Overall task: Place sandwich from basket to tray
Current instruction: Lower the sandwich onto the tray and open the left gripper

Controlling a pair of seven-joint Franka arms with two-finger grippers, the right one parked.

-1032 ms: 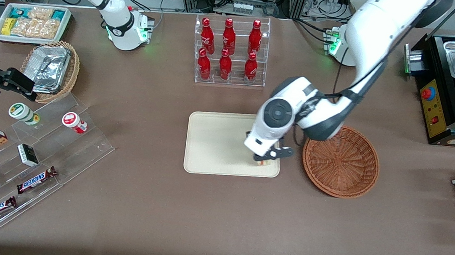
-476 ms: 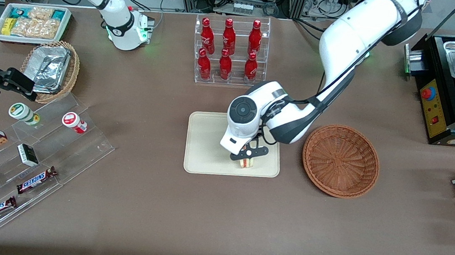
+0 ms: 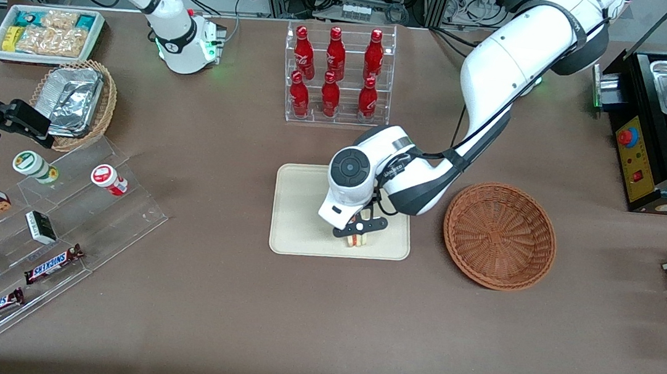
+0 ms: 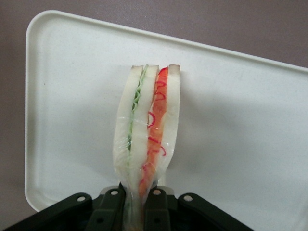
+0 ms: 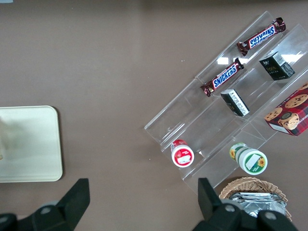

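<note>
Gripper (image 3: 357, 234) fingers (image 4: 113, 206) pinched tight on sandwich (image 4: 147, 144), held edge-up over tray (image 3: 300, 208), slightly toward its basket-side (image 3: 499, 235) end. Readable: "SNICKERS" on bars (image 5: 223, 77).

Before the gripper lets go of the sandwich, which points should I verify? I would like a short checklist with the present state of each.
1. Gripper shut on the sandwich: ok, the fingers pinch one end.
2. Sandwich over the tray, not the table: ok in both views.
3. Sandwich away from the tray's rim: ok, but it is near the edge closest to the front camera.
4. Sandwich touching the tray surface: cannot tell.
5. Landing spot free of other things: ok, bare tray around it.
6. Basket emptied: ok, nothing inside.
</note>
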